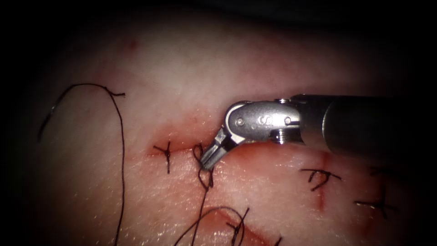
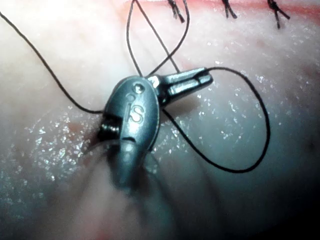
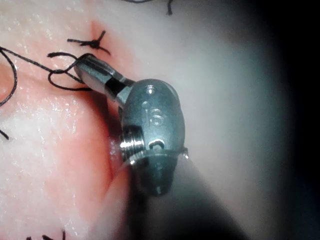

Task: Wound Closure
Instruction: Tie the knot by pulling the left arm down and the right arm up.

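The right tool (image 1: 207,163) reaches in from the right, its jaws bent down onto the cut (image 1: 182,148) in the tissue (image 1: 255,68). Its jaws are shut on a small loop of thread (image 1: 203,175) at the second stitch; the right wrist view shows the same loop (image 3: 62,75) at the right tool's tip (image 3: 82,67). The left tool (image 2: 202,79) lies over pale tissue, jaws shut, with a wide bow of thread (image 2: 262,125) ending at its tip. A dim curved needle (image 1: 45,123) seems to lie free on the tissue far left of the cut, trailing the long thread (image 1: 122,150).
A tied stitch (image 1: 167,152) crosses the cut left of the right tool. More knotted stitches (image 1: 321,177) sit on other cuts to the right and below (image 1: 236,225). Red fluid stains the cut edges. Loose thread (image 1: 218,209) curls below the right tool.
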`<state>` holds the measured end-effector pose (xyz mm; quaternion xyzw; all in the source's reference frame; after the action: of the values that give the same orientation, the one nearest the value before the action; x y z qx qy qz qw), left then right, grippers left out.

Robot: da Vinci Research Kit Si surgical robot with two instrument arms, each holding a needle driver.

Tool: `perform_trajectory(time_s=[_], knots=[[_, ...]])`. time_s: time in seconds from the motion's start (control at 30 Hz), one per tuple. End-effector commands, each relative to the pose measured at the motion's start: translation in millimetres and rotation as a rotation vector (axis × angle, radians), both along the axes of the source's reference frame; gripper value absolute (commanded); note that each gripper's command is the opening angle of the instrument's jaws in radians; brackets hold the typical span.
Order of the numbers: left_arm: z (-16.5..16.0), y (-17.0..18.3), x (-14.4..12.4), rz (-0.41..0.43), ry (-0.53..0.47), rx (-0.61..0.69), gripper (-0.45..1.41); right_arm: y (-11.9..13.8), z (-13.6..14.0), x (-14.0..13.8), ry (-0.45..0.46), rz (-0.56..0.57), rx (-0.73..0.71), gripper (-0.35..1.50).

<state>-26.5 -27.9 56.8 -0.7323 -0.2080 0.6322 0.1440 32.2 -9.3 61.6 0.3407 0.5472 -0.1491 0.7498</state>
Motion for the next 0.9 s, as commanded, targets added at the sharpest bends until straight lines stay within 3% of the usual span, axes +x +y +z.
perform_trajectory(time_s=[0.03,0.2,0.47,0.7,0.9], knots=[[0.6,-0.2,-0.6,0.000,-0.003,0.001,-0.45,0.5,0.8,0.7,0.000,0.002,-0.002,-0.35],[-1.7,-3.2,0.2,0.046,-0.015,0.000,-0.45,2.7,2.3,0.6,-0.045,0.029,-0.018,-0.35],[-2.1,-5.8,-0.4,0.071,-0.020,0.023,-0.45,7.5,3.5,1.0,-0.074,0.106,-0.034,-0.35],[-1.7,-7.6,-1.8,0.102,-0.040,0.043,-0.45,8.2,3.8,1.3,-0.081,0.139,-0.076,-0.35],[-2.2,-8.1,-3.6,0.123,-0.059,0.043,-0.45,9.9,4.3,1.5,-0.112,0.233,-0.137,-0.35]])
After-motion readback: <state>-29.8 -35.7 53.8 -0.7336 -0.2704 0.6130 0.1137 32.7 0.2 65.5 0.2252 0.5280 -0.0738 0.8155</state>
